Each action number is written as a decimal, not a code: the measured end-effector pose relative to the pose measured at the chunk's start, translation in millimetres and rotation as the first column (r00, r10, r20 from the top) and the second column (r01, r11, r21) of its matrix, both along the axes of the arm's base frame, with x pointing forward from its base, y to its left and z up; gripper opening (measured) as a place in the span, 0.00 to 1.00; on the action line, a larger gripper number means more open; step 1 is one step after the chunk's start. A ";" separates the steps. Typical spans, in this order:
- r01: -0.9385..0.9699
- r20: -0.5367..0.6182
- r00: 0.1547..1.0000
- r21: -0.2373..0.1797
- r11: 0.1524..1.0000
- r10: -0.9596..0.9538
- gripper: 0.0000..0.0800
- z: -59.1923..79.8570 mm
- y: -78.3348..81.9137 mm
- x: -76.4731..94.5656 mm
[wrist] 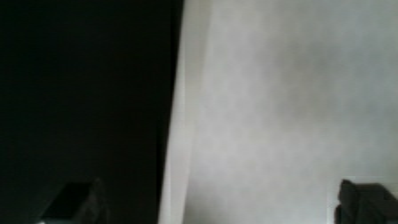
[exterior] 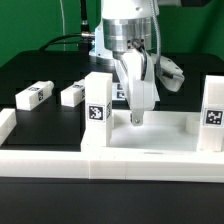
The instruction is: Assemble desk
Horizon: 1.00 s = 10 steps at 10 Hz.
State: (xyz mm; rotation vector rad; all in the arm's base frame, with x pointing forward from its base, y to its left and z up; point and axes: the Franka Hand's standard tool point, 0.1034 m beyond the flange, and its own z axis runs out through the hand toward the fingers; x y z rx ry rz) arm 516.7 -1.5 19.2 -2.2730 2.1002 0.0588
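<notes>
"Exterior view first: where do we have the desk?"

"We see the desk top [exterior: 160, 135] lying flat at the front of the black table [exterior: 40, 70], with two legs standing on it. The left upright leg [exterior: 97, 100] is at the corner on the exterior view's left, and the right upright leg [exterior: 212, 105] is at the far edge on the exterior view's right. We cannot tell whether either is fully seated."

"And the other legs?"

"The first loose leg [exterior: 33, 95] and the second loose leg [exterior: 73, 95] lie on their sides on the table, side by side but apart. They are behind the top, toward the exterior view's left, and neither is mounted."

"What about our gripper?"

"The gripper [exterior: 135, 118] hangs over the top between the two upright legs, with its tips low, near the surface. We cannot say whether they touch it. In the wrist view the fingertips [wrist: 75, 205] sit far apart, with only black table and pale white surface between them, so the jaws are spread and carry nothing."

"So how far along are we?"

"We judge it about half done: two legs are up and two are left to fetch and fit. The white border rail [exterior: 40, 160] runs along the front and plays no part."
</notes>
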 end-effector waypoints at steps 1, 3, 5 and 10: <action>0.000 -0.008 1.000 -0.004 1.000 0.000 0.81 -6.6 -1.8 -3.2; 0.000 -0.016 1.000 -0.007 1.000 0.000 0.81 -11.5 -2.5 -5.3; -0.001 -0.017 1.000 -0.007 1.000 0.001 0.66 -11.6 -2.5 -5.4; 0.005 -0.023 1.000 -0.006 1.000 -0.005 0.10 -12.3 -3.5 -8.0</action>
